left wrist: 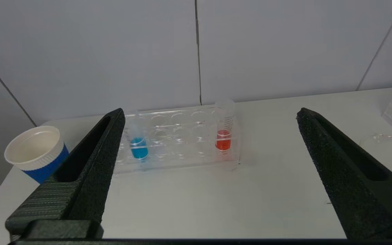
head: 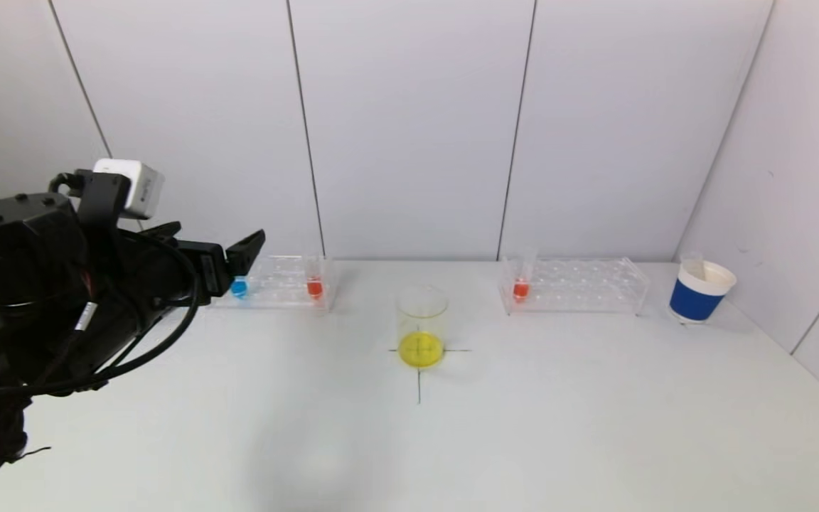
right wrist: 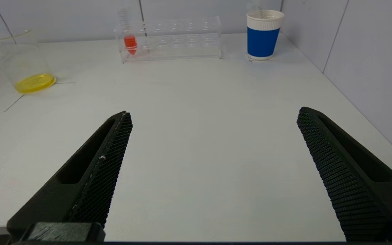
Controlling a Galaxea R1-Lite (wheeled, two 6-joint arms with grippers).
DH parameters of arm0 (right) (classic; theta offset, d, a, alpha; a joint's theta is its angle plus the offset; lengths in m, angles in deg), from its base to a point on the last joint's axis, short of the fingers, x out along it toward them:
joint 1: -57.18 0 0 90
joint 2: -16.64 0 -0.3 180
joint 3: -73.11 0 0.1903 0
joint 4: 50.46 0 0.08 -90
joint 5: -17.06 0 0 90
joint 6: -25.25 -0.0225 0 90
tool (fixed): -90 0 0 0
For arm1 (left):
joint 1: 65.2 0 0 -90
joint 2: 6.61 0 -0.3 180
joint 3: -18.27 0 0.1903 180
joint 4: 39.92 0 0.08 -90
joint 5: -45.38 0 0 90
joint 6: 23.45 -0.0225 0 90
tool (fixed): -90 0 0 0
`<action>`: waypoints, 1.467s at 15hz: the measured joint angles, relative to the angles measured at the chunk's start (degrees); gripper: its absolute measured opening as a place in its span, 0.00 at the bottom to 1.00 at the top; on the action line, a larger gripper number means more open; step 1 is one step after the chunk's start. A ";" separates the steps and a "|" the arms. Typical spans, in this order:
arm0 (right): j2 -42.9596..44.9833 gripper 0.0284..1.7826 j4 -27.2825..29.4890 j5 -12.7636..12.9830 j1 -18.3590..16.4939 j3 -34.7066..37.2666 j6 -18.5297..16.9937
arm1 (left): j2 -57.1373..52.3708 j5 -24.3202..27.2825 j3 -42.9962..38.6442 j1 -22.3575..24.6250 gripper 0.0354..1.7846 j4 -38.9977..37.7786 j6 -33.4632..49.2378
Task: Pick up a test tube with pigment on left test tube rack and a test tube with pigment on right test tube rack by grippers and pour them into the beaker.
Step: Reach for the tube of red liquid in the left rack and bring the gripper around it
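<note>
The left clear rack (head: 278,293) holds a blue-pigment tube (head: 239,287) at its left end and a red-pigment tube (head: 315,286) at its right end. The right clear rack (head: 584,286) holds a red-pigment tube (head: 521,287) at its left end. The beaker (head: 421,326) with yellow liquid stands between them on a cross mark. My left gripper (head: 221,240) is open and empty, raised short of the left rack. In the left wrist view (left wrist: 210,112) it faces the rack (left wrist: 179,136), blue tube (left wrist: 138,148) and red tube (left wrist: 223,136). My right gripper (right wrist: 213,115) is open and empty over the bare table.
A blue paper cup (head: 697,293) with a clear tube in it stands right of the right rack, near the side wall. Another blue cup (left wrist: 36,153) stands left of the left rack. The right wrist view shows the right rack (right wrist: 182,37), beaker (right wrist: 22,61) and cup (right wrist: 262,35) farther off.
</note>
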 joint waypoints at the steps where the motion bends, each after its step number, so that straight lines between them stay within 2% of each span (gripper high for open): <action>1: 0.00 0.99 0.00 0.02 0.00 0.00 0.00 | 2.41 -0.45 -0.55 -0.69 0.99 -3.01 0.30; 5: 0.00 0.99 -0.02 0.02 0.00 -0.02 0.00 | 12.23 -1.85 -1.44 -1.79 0.99 -14.28 1.44; 12: 0.00 0.99 0.00 0.02 -0.01 -0.02 0.00 | 26.92 -3.58 -0.38 -1.99 0.99 -28.15 1.41; 15: 0.00 0.99 0.00 0.02 -0.04 -0.02 0.00 | 31.78 -3.56 1.32 -2.13 0.99 -31.06 1.39; 22: 0.00 0.99 0.00 0.02 0.00 0.00 0.00 | 37.53 -3.61 6.39 -2.16 0.99 -31.12 1.30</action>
